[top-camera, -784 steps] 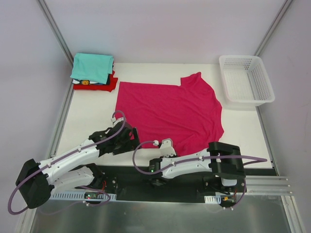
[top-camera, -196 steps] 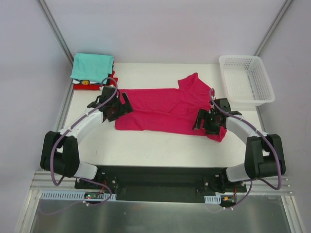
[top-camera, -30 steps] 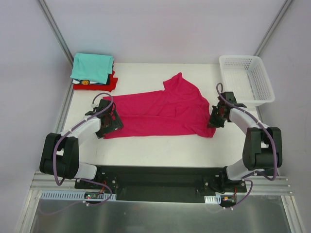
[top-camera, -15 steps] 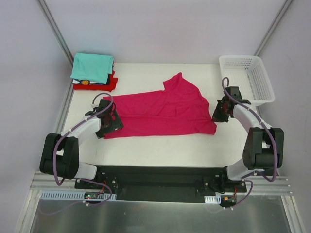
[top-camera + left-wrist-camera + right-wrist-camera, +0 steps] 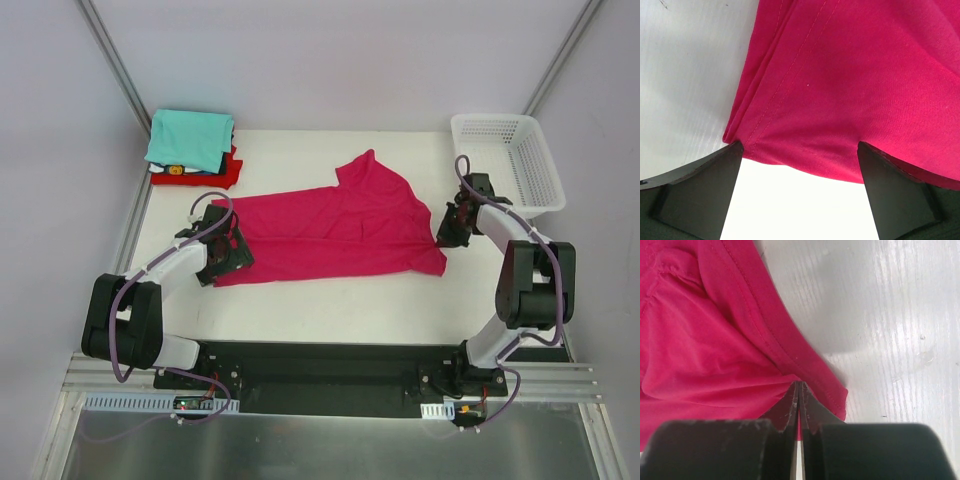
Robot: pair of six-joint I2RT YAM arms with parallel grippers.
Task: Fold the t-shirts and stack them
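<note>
Two arms reach out over the table (image 5: pixel 330 300), one to each end of the pink shirt (image 5: pixel 335 232). The shirt lies across the middle of the table as a long band, doubled over lengthwise, with a flap of cloth pointing toward the far edge. Its surface is creased, and its near right corner lies flat on the white tabletop.

The left gripper (image 5: pixel 222 255) sits low at the shirt's left end. Its jaws stand spread wide. In the left wrist view its two dark fingers (image 5: pixel 700 190) frame the doubled hem, one at each lower corner of the picture, and the cloth's edge runs between them without being gripped. Two stitched seams run up the cloth from that edge.

The right gripper (image 5: pixel 452 228) is at the shirt's right edge, near the basket (image 5: pixel 505 165) but apart from it. Its jaws are pressed together. In the right wrist view the fingertips (image 5: pixel 787 407) meet on the pink cloth just beside the hem, and creases gather toward them, so they pinch the shirt's edge.

A stack of folded shirts rests in the far left corner, well apart from the pink one. The teal shirt (image 5: pixel 190 138) is on top, the red shirt (image 5: pixel 228 172) at the bottom, and a dark and white shirt (image 5: pixel 170 169) shows between them. The basket stands in the far right corner.
</note>
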